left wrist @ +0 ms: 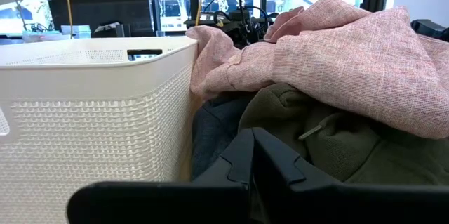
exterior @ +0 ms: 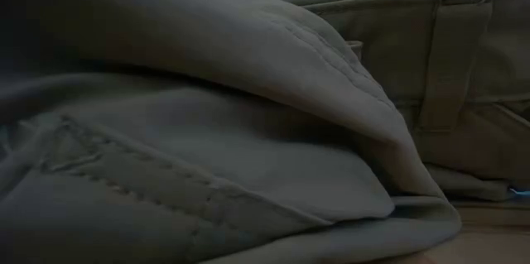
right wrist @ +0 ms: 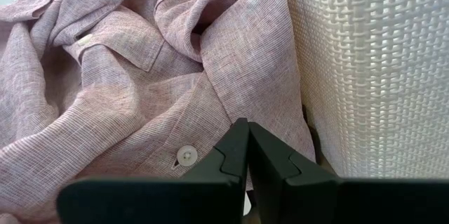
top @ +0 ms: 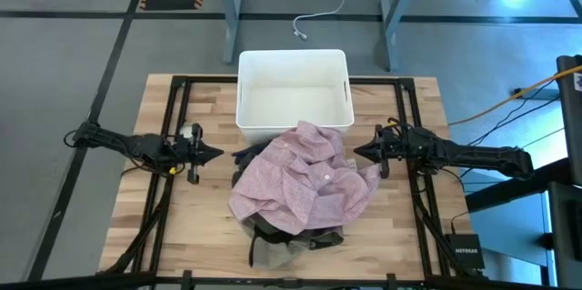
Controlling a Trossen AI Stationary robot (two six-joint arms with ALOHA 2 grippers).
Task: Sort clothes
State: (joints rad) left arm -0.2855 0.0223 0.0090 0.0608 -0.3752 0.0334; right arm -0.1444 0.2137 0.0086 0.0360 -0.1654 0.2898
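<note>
The clothes lie in a pile in the middle of the table. A pale pink button shirt point(top: 305, 176) is on top, its far edge against the white bin point(top: 294, 95). Dark olive and black pieces point(top: 291, 234) lie under it, seen in the left wrist view point(left wrist: 330, 140). Khaki-tan trousers point(exterior: 248, 132) fill the low view at the pile's near end. My left gripper point(top: 218, 154) is shut, just left of the pile, pointing at it. My right gripper point(top: 356, 152) is shut, just right of the pile, its tips by the shirt point(right wrist: 140, 97).
The white rectangular bin stands at the table's far middle and looks empty; its wall point(right wrist: 372, 69) is close beside both grippers. A black frame point(top: 177, 99) runs along the table's sides. Bare wood point(top: 195, 226) shows left and right of the pile.
</note>
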